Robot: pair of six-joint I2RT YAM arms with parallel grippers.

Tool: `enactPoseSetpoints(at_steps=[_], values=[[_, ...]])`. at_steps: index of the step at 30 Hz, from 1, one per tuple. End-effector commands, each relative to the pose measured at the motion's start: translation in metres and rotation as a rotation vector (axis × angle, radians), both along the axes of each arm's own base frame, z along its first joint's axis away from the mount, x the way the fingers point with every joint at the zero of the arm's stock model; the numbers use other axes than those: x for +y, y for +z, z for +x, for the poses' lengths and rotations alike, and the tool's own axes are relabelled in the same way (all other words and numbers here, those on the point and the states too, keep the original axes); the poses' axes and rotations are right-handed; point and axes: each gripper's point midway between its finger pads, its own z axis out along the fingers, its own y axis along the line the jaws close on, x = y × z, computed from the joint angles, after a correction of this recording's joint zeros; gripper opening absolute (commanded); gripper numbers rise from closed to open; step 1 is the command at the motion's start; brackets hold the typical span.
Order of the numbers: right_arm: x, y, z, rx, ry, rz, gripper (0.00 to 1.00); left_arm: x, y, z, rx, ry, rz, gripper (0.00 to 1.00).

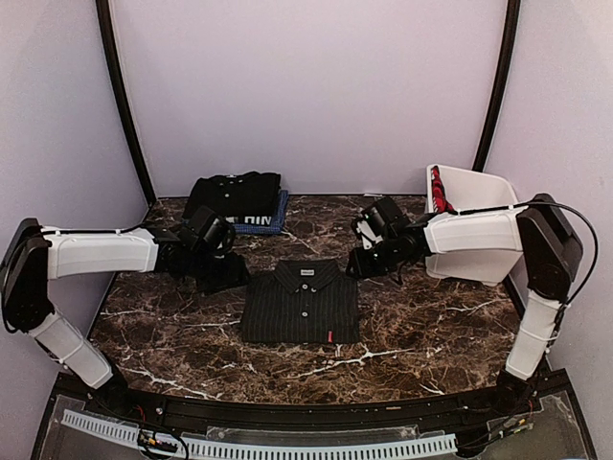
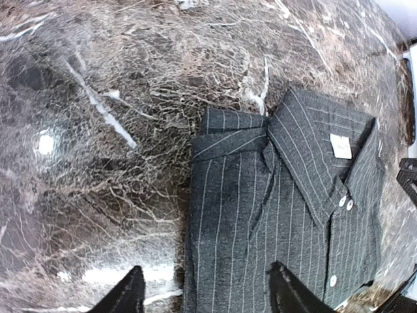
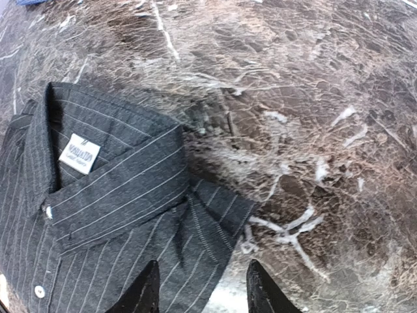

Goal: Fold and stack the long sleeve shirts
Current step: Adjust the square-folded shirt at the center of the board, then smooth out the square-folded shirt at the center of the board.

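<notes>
A folded pinstriped shirt [image 1: 300, 302] lies on the worktop [image 1: 421, 331]. At its shoulders hover the left end effector [image 1: 228, 273] and right end effector [image 1: 362, 261], both parted and empty. Behind, a black shirt [image 1: 233, 195] tops a blue shirt [image 1: 276, 219]. Pinching one layer could undo the fold.

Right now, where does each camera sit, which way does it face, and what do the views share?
Top external: above and behind the arms, looking down across the marble table; both arms, left gripper and right gripper show, flanking the folded pinstriped shirt.
Left wrist: on the left arm, looking down at the shirt's collar side; its own fingertips show, spread.
Right wrist: on the right arm, looking down at the collar's other side; its fingertips show, apart.
Shared: both wrist views catch the collar label.
</notes>
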Motion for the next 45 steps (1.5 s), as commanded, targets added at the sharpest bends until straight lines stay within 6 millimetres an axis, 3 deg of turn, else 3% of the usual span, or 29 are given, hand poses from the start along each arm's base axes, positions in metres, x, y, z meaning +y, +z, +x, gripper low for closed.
enactPoseSetpoints(at_steps=[1,6,11,17,28,32,35,41,45], values=[[0.011,0.03,-0.002,-0.053,0.033,0.029,0.44,-0.014,0.008,0.011,-0.03,-0.064,-0.022,0.6],[0.021,0.048,-0.023,-0.057,0.058,0.073,0.42,-0.048,0.021,0.01,-0.022,-0.151,-0.184,0.42],[0.04,0.04,-0.069,0.016,0.119,0.129,0.35,-0.068,0.018,0.01,-0.001,-0.189,-0.263,0.38],[0.048,0.013,-0.112,0.115,0.152,0.156,0.25,-0.079,0.006,0.023,0.0,-0.199,-0.264,0.38],[0.022,-0.046,-0.148,0.24,0.13,0.081,0.24,-0.072,-0.039,0.025,0.08,-0.159,-0.203,0.35],[0.016,-0.048,-0.151,0.244,0.126,0.058,0.25,-0.074,-0.04,0.025,0.083,-0.166,-0.208,0.32],[0.017,-0.031,-0.143,0.202,0.128,0.049,0.26,-0.075,-0.034,0.026,0.074,-0.177,-0.207,0.32],[0.032,0.016,-0.117,0.076,0.156,0.029,0.36,-0.068,0.002,0.035,0.003,-0.164,-0.212,0.33],[0.051,0.029,-0.104,0.035,0.177,0.034,0.46,-0.052,0.025,0.044,-0.044,-0.131,-0.218,0.34]])
